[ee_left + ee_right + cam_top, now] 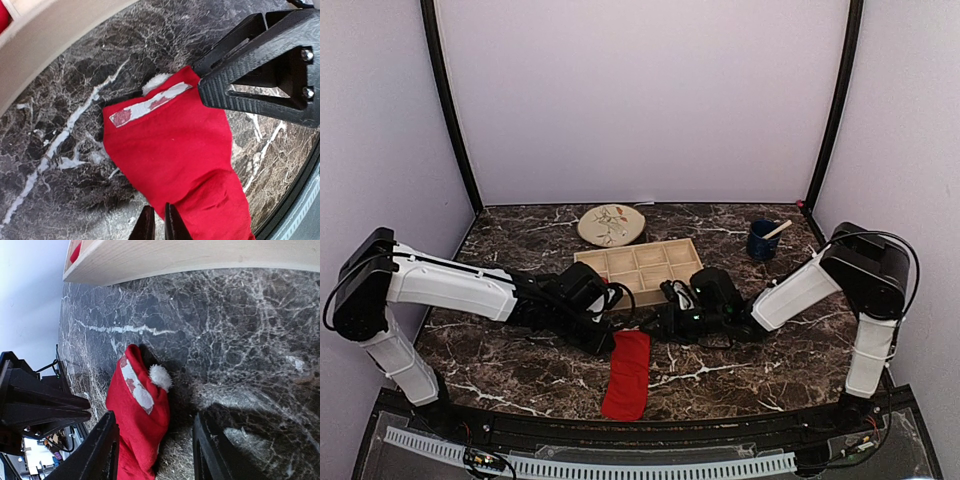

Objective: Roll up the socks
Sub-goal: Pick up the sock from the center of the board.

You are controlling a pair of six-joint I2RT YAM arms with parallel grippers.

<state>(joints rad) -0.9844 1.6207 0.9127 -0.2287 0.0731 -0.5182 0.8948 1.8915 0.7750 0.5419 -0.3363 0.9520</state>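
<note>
You had bare marble table [750,372] on both sides of the sock [628,373] and toward the near edge, where either arm could come in freely. At the sock's far end the room was tight: the left gripper [160,226] and the right gripper [155,446] crowded close together there, with the wooden tray [642,268] just behind them. The plate [611,225] and the blue cup [762,241] sat well back, clear of that spot.

The top view is lit softly and evenly from above; the pale walls [640,90] are rendered bright; faint glare is seen on the marble table [740,360]; in the left wrist view the wooden tray [55,35] is blurred, washed out and bent; a dark shadow is cast beside the red sock [140,425].
</note>
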